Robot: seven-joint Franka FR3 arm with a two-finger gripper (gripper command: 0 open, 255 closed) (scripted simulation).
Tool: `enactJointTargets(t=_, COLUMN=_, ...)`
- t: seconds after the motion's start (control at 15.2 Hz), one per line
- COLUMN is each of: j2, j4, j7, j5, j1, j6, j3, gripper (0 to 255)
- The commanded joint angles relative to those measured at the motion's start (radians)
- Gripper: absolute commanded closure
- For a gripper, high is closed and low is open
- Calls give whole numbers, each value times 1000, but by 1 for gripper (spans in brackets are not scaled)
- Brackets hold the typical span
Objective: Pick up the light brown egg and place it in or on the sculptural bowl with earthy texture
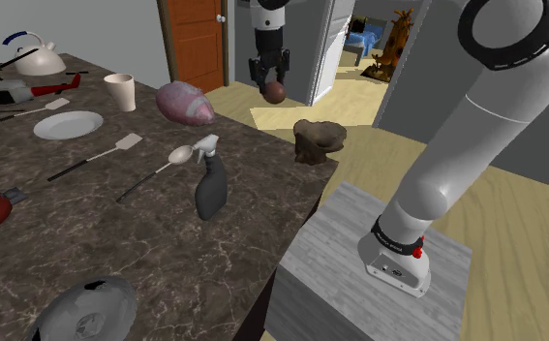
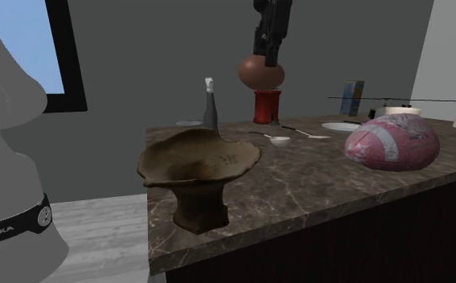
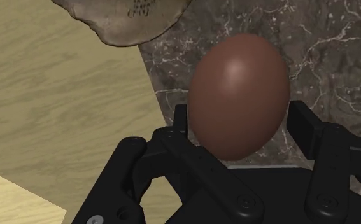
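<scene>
A reddish-brown egg (image 1: pixel 274 91) hangs high over the dark marble counter, with my black gripper (image 1: pixel 269 77) shut on it. In the wrist view the egg (image 3: pixel 239 95) sits clasped between the two fingers (image 3: pixel 300 124) of the gripper (image 3: pixel 239 122), above the counter's edge. The earthy brown pedestal bowl (image 1: pixel 319 139) stands upright at the counter's corner, lower than the egg and toward the shoulder view's right. From the second exterior view the egg (image 2: pixel 260 73) floats up and right of the bowl (image 2: pixel 199 165). Part of the bowl's rim (image 3: pixel 125 19) shows just beyond the egg.
A grey spray bottle (image 1: pixel 210 179), a white spoon (image 1: pixel 179 154), a spatula (image 1: pixel 127 142), a plate (image 1: pixel 68 124), a cup (image 1: pixel 120 92) and a pink-and-white sack (image 1: pixel 185 102) lie on the counter. A grey bowl (image 1: pixel 88 310) sits at the near edge. Wooden floor lies beyond the counter corner.
</scene>
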Motion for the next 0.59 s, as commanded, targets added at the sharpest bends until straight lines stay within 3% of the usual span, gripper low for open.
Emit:
enactJointTargets(t=0.0, j2=-67, j4=-76, j7=-34, j5=0, j1=-15, j6=13, j3=-18, gripper=255)
enactJointTargets(t=0.53, j2=-306, j4=-313, j7=-170, j5=-31, j1=-69, j6=24, j3=-107, gripper=255)
